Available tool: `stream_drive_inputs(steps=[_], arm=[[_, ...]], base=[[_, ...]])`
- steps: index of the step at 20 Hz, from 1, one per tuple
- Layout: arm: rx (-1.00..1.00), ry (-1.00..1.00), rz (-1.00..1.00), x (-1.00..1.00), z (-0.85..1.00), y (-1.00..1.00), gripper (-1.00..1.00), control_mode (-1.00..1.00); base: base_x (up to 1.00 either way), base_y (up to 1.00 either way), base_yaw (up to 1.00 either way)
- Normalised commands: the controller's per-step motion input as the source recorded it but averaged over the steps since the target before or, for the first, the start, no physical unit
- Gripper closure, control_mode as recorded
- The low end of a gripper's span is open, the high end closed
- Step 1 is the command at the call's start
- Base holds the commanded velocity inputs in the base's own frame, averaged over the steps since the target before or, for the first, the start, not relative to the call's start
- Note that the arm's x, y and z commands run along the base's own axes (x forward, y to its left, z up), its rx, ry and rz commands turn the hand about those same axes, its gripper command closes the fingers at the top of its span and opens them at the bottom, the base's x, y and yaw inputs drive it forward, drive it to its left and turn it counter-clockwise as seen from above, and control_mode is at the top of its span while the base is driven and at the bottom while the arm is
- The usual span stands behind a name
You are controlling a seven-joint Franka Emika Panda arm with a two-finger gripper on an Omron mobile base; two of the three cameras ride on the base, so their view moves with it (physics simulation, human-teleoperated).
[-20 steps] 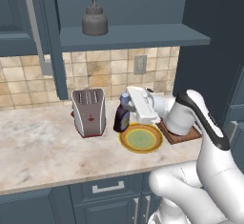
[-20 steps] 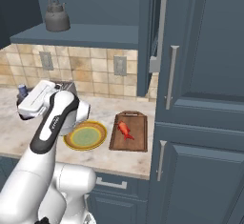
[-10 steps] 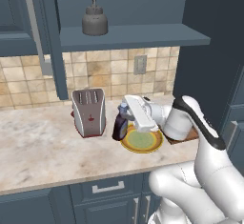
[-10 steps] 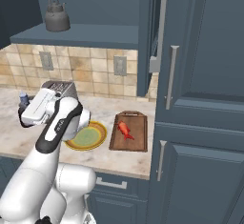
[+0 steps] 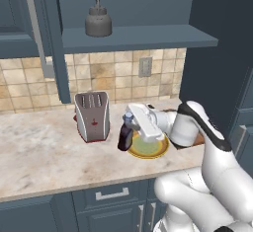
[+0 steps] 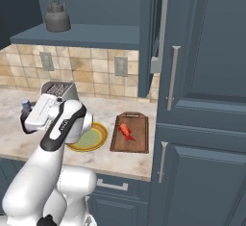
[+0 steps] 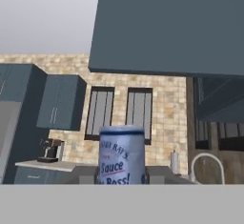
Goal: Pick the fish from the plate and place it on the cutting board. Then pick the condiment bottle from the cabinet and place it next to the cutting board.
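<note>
The hand (image 5: 129, 127) is clamped on the condiment bottle (image 5: 125, 135), carrying it low over the counter (image 5: 44, 152) beside the toaster (image 5: 92, 116). The cutting board (image 6: 129, 133), with the fish (image 6: 126, 130) on it, lies well off on the plate's (image 6: 98, 141) far side. Set down here, the bottle would likely miss its spot; swung low, it could clip the plate rim. Its label reads "Sauce Boss!", partly cut off.
</note>
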Motion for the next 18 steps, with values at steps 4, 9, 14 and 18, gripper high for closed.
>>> stream_drive_inputs(steps=[4, 9, 14, 18], arm=[[0.00, 0.00, 0.03, 0.00, -0.26, 0.00, 1.00, -1.00], [0.00, -0.01, 0.00, 0.00, -0.16, 0.00, 1.00, -1.00], [0.00, -0.04, 0.00, -0.05, -0.25, 0.00, 1.00, -1.00], [0.00, -0.06, 0.00, -0.10, -0.25, 0.00, 1.00, -1.00]], base=[[0.00, 0.00, 0.00], [0.00, 0.00, 0.00], [0.00, 0.00, 0.00], [0.00, 0.00, 0.00]])
